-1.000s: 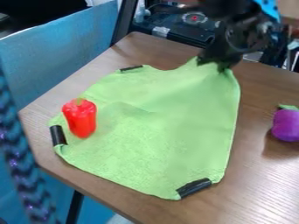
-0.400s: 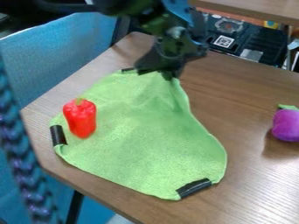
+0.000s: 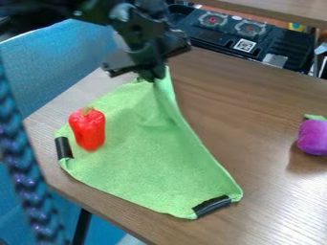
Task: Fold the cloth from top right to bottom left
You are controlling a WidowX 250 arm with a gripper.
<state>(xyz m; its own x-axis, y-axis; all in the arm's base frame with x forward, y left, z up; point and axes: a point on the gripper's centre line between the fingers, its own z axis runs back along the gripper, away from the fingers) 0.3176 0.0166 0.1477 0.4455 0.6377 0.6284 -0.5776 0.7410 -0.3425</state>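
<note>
Cloth (image 3: 140, 167), green, spreads before you on the wooden table (image 3: 275, 206), its near edge bearing a black strip (image 3: 212, 206) at the near right. A second black strip (image 3: 63, 148) marks the left corner. Just beside that strip, your red toy pepper (image 3: 87, 130) stands upright on the fabric. Well apart from the cloth, at the right, a purple toy (image 3: 313, 138) with a green top rests directly on the wood. Toward the far side, your gripper (image 3: 152, 76) hangs over the cloth's far part, jaws clamped on the fabric, which rises to them in a gathered peak; creases run from there toward the near right. Beyond the table's far left edge you see blue fabric (image 3: 64, 48), and past its far edge, a black unit (image 3: 214, 40) with round discs.
</note>
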